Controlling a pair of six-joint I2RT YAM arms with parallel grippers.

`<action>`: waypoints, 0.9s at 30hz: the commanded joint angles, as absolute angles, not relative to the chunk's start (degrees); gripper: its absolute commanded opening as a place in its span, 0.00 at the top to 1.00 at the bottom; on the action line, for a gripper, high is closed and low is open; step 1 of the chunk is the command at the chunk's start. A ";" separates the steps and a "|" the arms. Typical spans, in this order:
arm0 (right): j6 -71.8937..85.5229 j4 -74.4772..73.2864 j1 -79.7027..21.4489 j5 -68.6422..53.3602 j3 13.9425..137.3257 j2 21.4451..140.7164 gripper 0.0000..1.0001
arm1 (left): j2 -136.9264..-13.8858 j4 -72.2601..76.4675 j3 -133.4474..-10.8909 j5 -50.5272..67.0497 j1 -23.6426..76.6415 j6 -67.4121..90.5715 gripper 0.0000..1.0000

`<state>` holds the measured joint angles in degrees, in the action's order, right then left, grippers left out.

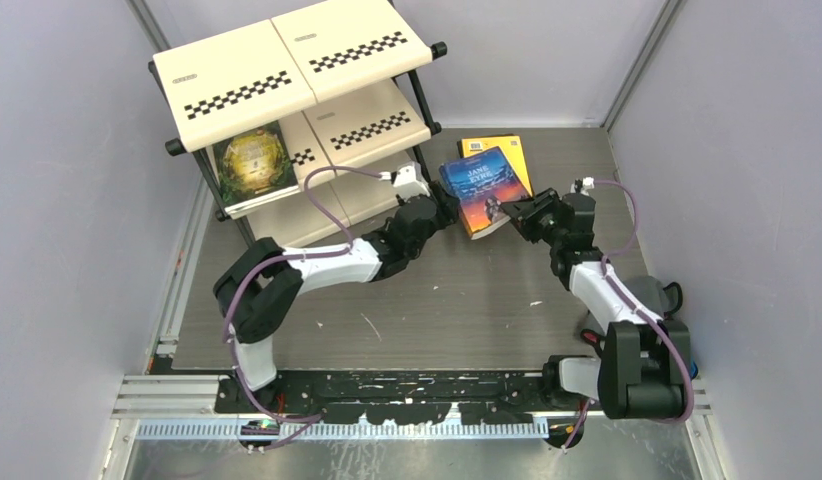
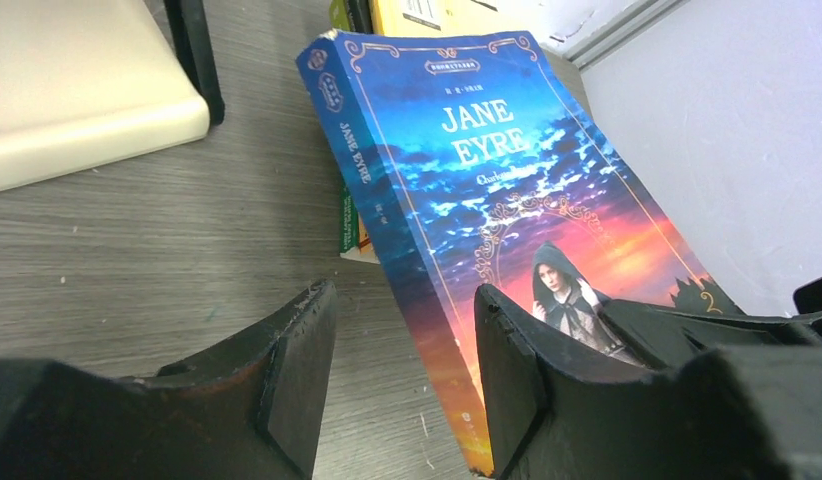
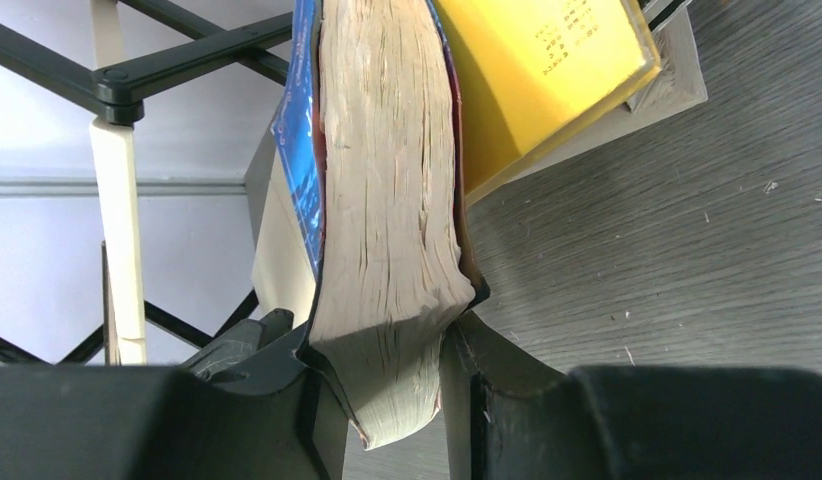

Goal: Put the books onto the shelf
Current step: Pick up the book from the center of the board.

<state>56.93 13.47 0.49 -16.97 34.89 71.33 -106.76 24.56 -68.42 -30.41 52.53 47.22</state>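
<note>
The blue Jane Eyre paperback sits right of the shelf, its far end resting on a yellow-orange book and its near end raised off the tabletop. The right fingers pinch it at the near corner, clamped across the page block with the front cover against one finger. Its long axis runs near to far, leaning slightly left at the far end. The spine faces left, toward the left arm.

The left fingers are spread, and the near end of the spine points into the gap between them. I cannot tell whether either finger touches the book. The left arm lies between the paperback and the shelf. The likely next move is the left gripper backing away while the right keeps hold of the book.

The shelf's near black post stands just beside the left wrist, so room on that side is tight. A green-and-gold book already fills the left of the middle tier, while that tier's right panel shows bare. The tabletop near the arms gives open room for turning the book.
</note>
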 commanded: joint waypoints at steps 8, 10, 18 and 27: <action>55.72 15.76 0.44 -16.21 37.55 61.65 0.99 | -95.34 25.80 -61.76 -36.09 53.64 44.85 0.46; 55.66 15.33 0.44 -16.11 37.76 60.60 0.99 | -93.95 25.06 -60.96 -36.77 53.80 44.74 0.46; 55.20 12.24 0.44 -15.74 39.54 56.93 0.99 | -89.52 23.56 -57.54 -39.02 54.52 44.43 0.46; 55.73 9.16 0.32 -16.05 41.19 52.52 0.99 | -82.77 19.96 -54.50 -41.77 56.00 43.86 0.46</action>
